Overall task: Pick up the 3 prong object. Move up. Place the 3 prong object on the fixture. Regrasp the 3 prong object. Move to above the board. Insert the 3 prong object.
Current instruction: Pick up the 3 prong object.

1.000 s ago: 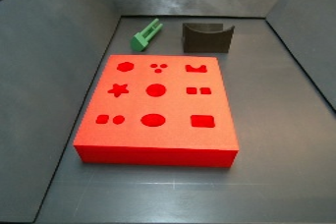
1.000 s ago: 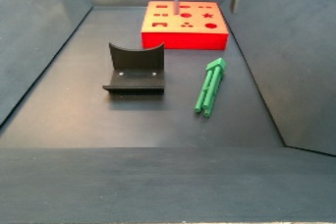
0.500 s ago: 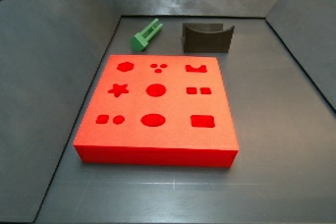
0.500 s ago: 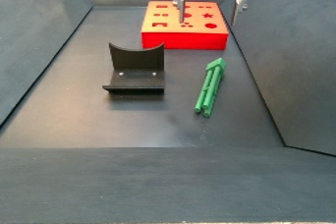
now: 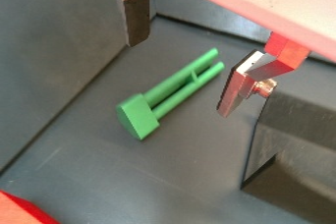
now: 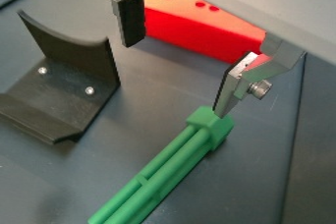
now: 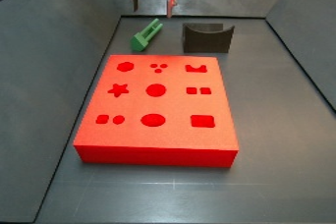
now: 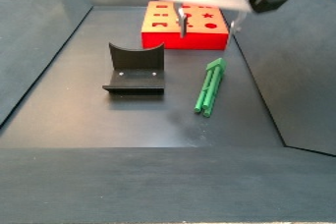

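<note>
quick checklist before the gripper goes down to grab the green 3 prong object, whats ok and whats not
1. Fingers apart, nothing between them: ok. The gripper is open, both fingers bare.
2. 3 prong object lying flat on the floor, free of other pieces: ok in both side views.
3. Gripper lined up over it: cannot tell for sure. In a wrist view the piece lies between the fingers; whether they straddle its width is unclear.
4. Gripper down at grasp height: not ok. It hangs well above the piece in a side view.
5. Fixture clear to receive the piece: ok.
6. Board cut-outs unblocked: ok.
</note>
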### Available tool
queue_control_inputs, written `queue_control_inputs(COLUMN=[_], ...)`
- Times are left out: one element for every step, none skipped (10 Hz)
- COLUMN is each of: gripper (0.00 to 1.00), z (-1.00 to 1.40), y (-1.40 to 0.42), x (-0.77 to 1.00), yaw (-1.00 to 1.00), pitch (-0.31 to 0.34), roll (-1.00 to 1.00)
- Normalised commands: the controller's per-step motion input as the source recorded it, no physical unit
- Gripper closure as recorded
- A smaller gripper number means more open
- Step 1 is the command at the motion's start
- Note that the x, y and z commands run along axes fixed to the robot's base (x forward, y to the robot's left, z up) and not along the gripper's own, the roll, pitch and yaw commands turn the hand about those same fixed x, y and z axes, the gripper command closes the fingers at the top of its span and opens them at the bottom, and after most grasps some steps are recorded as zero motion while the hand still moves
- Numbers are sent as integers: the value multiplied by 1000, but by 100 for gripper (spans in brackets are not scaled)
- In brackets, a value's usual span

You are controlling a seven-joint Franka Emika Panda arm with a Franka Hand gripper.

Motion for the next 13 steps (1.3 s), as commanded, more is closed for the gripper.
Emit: queue_control_inputs(gripper=[0,0,0,0,0,0,0,0,0,0,0,0,0], z=[-1000,-966,-834,-709,-574,0,-303,-800,-497,-151,-154,0,0], y=[263,457,646,517,137,29,0,206,240,220,97,89,114], x=[3,0,0,-163,-46,-9,0,-34,-251,-263,-103,-160,-331], yaw=[86,434,514,331,183,0,91,134,0,-11,0,-86,-171], pitch=[-83,-147,-119,-130,-171,-4,-26,-203,-146,-71,-67,-34,-83], roll=[41,0,0,9,0,-19,56,59,1,-24,-4,-46,-94])
